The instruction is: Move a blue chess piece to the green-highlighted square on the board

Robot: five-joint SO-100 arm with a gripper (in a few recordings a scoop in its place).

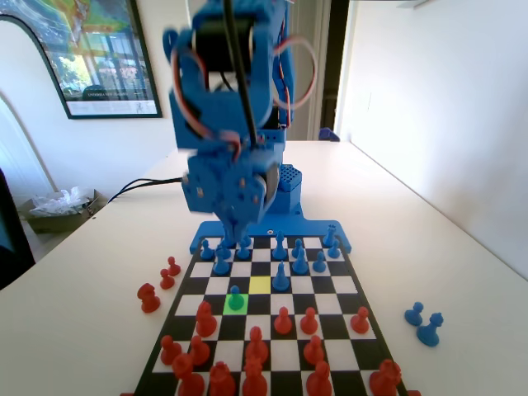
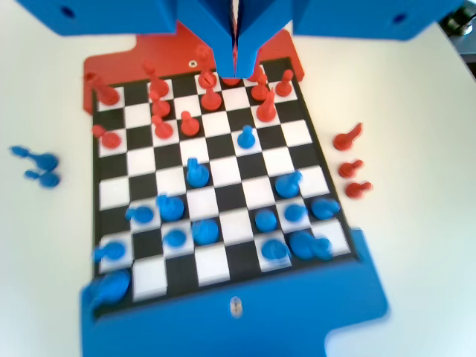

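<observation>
The blue pawn stands on the green square; the gripper, jaws together and empty, should lift straight clear of neighbouring pieces.

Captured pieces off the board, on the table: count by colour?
Red pieces: 3
Blue pieces: 2
Total: 5
</observation>
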